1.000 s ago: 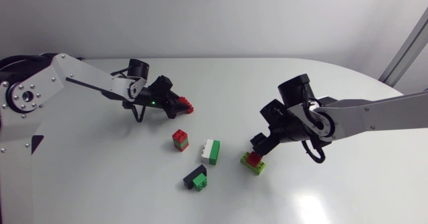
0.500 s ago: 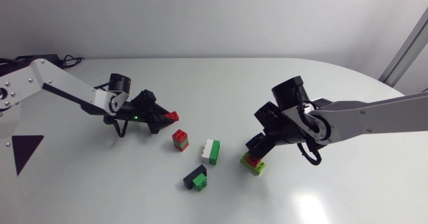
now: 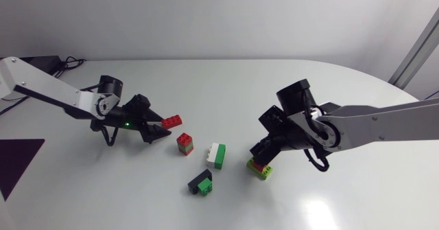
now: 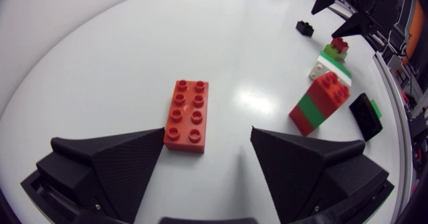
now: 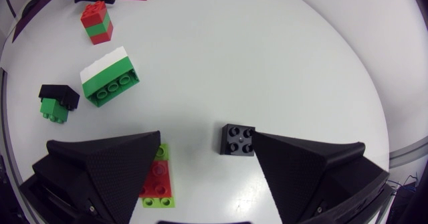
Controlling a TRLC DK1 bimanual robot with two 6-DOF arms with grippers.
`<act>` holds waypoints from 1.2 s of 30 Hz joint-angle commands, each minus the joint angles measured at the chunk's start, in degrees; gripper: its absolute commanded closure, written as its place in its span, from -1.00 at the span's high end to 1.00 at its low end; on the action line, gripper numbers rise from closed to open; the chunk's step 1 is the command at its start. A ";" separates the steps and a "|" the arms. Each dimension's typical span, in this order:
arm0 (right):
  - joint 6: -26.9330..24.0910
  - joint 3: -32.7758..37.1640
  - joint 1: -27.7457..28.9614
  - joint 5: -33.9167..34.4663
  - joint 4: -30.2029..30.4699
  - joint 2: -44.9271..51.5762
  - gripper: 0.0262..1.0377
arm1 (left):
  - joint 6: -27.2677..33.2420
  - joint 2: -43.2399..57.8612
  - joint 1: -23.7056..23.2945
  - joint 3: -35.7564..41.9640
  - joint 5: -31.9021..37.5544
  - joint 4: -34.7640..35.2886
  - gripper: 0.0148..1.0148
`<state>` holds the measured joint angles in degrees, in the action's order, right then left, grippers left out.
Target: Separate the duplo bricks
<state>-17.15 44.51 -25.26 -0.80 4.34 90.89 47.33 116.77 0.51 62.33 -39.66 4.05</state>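
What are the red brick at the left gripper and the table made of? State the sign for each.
Red brick: likely moulded hard plastic, slightly glossy, judging by its crisp studs and even colour. Table: smooth white top, perhaps laminate; it shows soft glare patches, and its core is unseen.

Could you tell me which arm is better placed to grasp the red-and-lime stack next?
Right, probably: the right gripper, open, hovers right over the red-and-lime stack, while the left gripper is far across the table, open beside a loose red brick.

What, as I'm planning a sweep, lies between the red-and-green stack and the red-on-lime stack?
The white-and-green brick lies there, touching neither, as the head view shows.
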 commanded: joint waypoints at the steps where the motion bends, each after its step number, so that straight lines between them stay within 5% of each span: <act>1: 0.97 -2.06 -0.50 0.62 0.23 -1.33 0.89 | -0.05 -7.61 1.07 -0.89 -0.86 1.66 0.86; 8: 0.97 -2.68 -0.85 0.62 0.23 -1.95 0.89 | 5.58 -9.72 3.88 6.05 -1.74 16.07 0.86; 13: 0.97 -3.64 -0.85 0.62 0.23 -2.83 0.89 | 4.35 -10.95 8.10 7.99 2.48 23.02 0.79; 21: 0.71 -3.99 -0.41 0.62 0.23 -3.88 0.89 | -9.10 -19.92 19.70 3.59 19.71 24.16 0.70; 24: 0.97 -4.26 -0.85 0.62 0.32 -4.23 0.89 | -15.16 -17.10 20.32 7.46 24.01 27.59 0.49; 36: 0.97 -5.31 -1.11 1.24 2.17 -7.92 0.89 | -26.68 -13.06 22.69 9.13 32.63 31.45 0.47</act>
<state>-16.95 40.84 -25.82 -0.08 5.45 83.74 23.35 102.24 22.35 70.30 -7.55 34.76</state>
